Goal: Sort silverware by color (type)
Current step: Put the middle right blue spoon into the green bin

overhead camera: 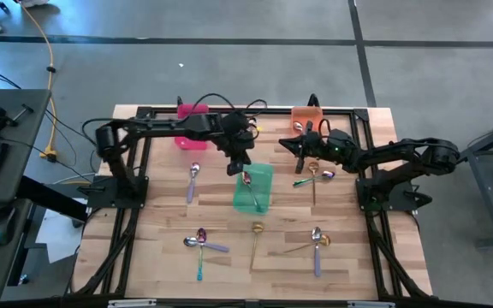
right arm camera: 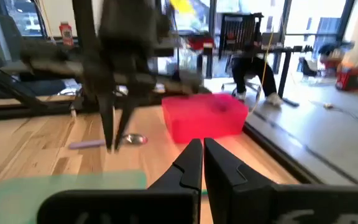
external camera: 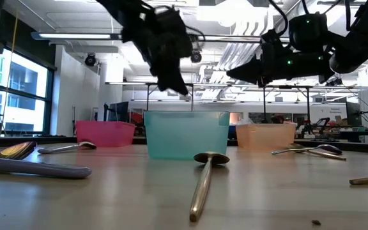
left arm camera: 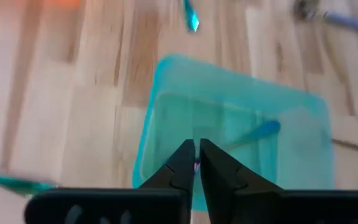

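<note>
Table (overhead camera: 161, 257): wood, with spoons lying all over it.
Green bin (overhead camera: 264, 175): in the middle of the table; one spoon with a teal handle (left arm camera: 253, 132) lies inside.
Pink bin (overhead camera: 192, 112): at the far edge, on the left arm's side.
Orange bin (overhead camera: 306, 115): at the far edge, near the right arm.
Left gripper (overhead camera: 239, 164): over the green bin's edge, fingers pinched together, nothing seen in them.
Right gripper (overhead camera: 301, 151): near the orange bin, fingers together, holding nothing.
Do it well: lift straight up, then drop down over the next spoon's handle, such as the purple-handled spoon (overhead camera: 193, 181) close by.
Hard to see: the left wrist view is blurry, so the spoon's bowl is unclear.
</note>
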